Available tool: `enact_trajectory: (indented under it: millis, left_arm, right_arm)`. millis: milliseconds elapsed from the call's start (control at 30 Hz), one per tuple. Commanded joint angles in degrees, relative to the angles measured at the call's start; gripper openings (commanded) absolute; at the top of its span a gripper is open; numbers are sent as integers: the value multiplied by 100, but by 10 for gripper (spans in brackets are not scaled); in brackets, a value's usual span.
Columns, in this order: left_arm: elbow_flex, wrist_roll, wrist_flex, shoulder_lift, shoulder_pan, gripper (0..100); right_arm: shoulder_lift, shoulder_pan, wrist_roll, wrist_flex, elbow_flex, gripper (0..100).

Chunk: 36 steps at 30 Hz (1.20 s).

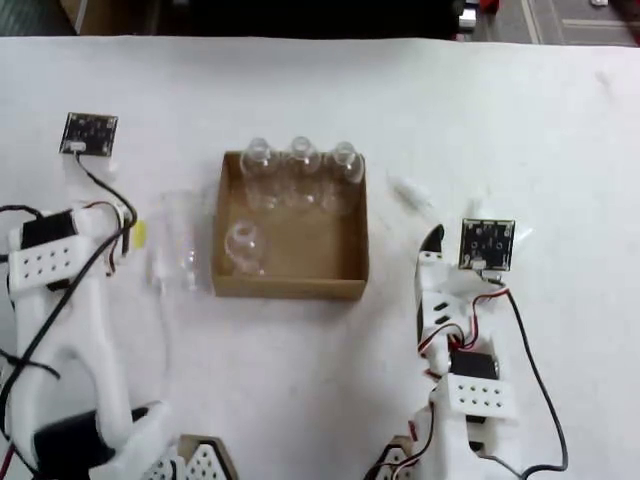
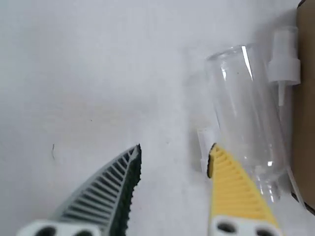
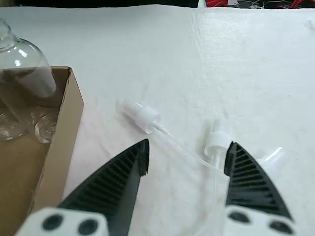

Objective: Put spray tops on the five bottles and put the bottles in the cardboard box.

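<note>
Four bottles (image 1: 300, 170) in cardboard box (image 1: 290, 285), fifth bottle (image 2: 246, 118) lying outside.
Fifth bottle is just past left gripper (image 2: 176, 152), by its yellow finger (image 2: 231, 187); jaws apart, empty. Spray tops (image 3: 142, 116) lie just ahead of right gripper (image 3: 188, 147), also spread, empty.

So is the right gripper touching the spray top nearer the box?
Apart. In the right wrist view the spray top lies ahead of the open right gripper, with a clear gap before either fingertip.
</note>
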Motion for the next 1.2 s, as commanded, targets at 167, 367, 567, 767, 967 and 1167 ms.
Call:
enact_trajectory:
  millis: [167, 367, 567, 767, 967, 1167]
  left_arm:
    - [-615, -299, -589, 365, 207, 211]
    - [-1688, -2127, -44, 426, 312, 211]
    - [-3103, -2075, 598, 1868, 567, 207]
    - [-4958, -1521, 1266, 3837, 716, 211]
    - [-6110, -1547, 1697, 4936, 954, 211]
    - [-6382, -1547, 1662, 5174, 1279, 211]
  right_arm:
    - [-40, -13, 88, -127, -35, 226]
    - [-40, -13, 88, -127, -35, 226]
    - [-40, -13, 88, -127, -35, 226]
    - [-31, -13, 88, -127, -35, 226]
    - [-31, -22, 211, -127, -35, 226]
    - [-31, -207, 554, -127, -26, 226]
